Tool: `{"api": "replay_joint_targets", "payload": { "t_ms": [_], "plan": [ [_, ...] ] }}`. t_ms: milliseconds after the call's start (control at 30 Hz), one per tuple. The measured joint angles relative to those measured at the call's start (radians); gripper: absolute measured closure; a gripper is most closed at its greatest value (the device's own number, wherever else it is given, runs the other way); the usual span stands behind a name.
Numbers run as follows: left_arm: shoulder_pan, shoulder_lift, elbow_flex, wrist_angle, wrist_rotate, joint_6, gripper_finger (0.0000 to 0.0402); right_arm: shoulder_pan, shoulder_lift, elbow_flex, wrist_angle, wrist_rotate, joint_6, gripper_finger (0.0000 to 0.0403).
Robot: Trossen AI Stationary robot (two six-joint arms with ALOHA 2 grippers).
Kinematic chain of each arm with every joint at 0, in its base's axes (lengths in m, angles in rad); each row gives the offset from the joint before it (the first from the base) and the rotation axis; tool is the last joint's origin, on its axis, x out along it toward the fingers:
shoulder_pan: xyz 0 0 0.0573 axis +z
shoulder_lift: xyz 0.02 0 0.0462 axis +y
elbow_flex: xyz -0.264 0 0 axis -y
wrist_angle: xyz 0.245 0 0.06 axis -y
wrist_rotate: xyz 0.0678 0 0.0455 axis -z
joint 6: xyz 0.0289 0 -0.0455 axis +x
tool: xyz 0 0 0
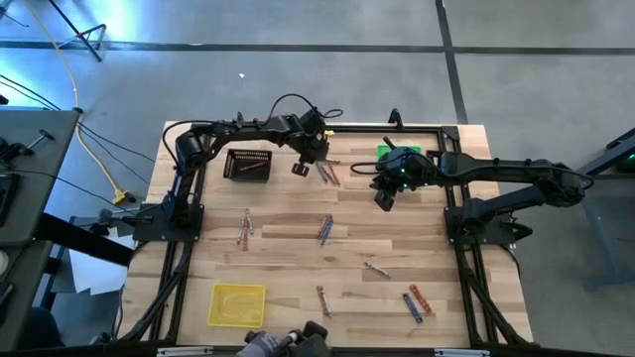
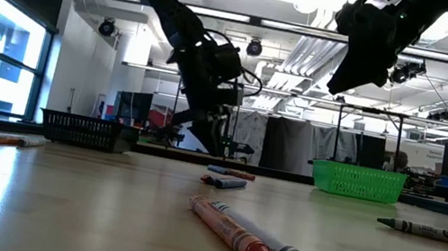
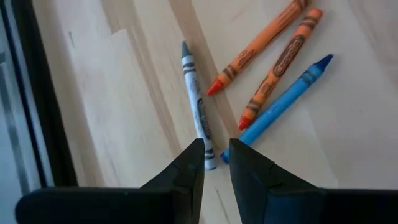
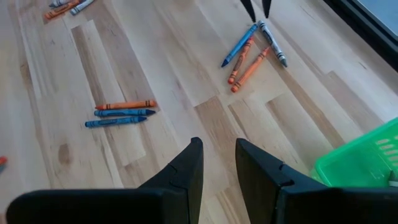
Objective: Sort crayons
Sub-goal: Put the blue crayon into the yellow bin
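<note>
Your left gripper [image 3: 216, 163] hangs just above a cluster of four crayons near the table's far edge: a grey crayon [image 3: 198, 106], two orange crayons [image 3: 258, 46] and a blue crayon [image 3: 280, 106]. Its jaws stand narrow, a slim gap between them, holding nothing; the tips sit over the lower end of the grey crayon. Your right gripper [image 4: 219, 163] hovers higher, beside the green basket [image 4: 364, 163], jaws slightly apart and empty. A black basket [image 1: 248, 164] sits by the left arm and a yellow tray [image 1: 237, 303] at the near edge. Other crayons [image 1: 324, 229] lie scattered in small groups across the wooden table [image 1: 288, 258].
</note>
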Motion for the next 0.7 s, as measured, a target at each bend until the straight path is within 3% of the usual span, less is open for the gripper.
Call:
{"api": "replay_joint_targets", "payload": {
  "t_ms": [700],
  "plan": [
    [0.033, 0.030, 0.000, -0.077, 0.060, 0.014, 0.0339, 0.000, 0.000, 0.000, 0.029, 0.006, -0.003, 0.0314]
  ]
}}
